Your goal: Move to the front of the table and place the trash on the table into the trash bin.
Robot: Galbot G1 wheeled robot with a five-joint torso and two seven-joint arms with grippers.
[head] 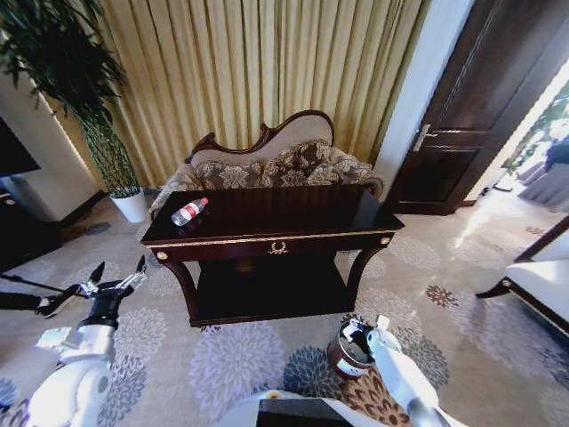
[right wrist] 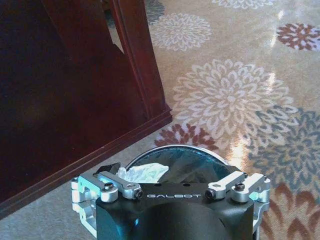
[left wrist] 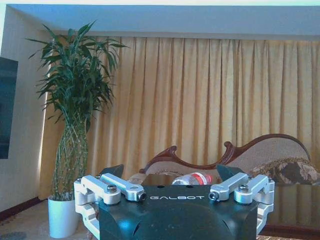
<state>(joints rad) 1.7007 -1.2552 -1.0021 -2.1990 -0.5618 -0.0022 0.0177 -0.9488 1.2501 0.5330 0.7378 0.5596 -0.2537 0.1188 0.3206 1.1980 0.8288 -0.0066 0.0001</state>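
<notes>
The dark glossy table (head: 293,222) stands ahead of me across the carpet. A clear plastic bottle with a red label (head: 188,212) lies on its left end; the left wrist view shows this bottle (left wrist: 192,178) beyond the gripper. My left gripper (head: 119,267) hangs open and empty at the lower left, short of the table. My right gripper (head: 364,325) is open just above the round trash bin (head: 345,356) on the floor by the table's right front leg. In the right wrist view a crumpled white paper wad (right wrist: 144,173) lies inside the trash bin (right wrist: 187,148), below the right gripper (right wrist: 167,175).
A carved sofa (head: 267,165) stands behind the table against yellow curtains. At the left are a tall plant in a white pot (head: 132,205) and a dark cabinet (head: 22,236). A dark door (head: 462,151) and a chair (head: 542,276) are at the right. Patterned carpet lies open before the table.
</notes>
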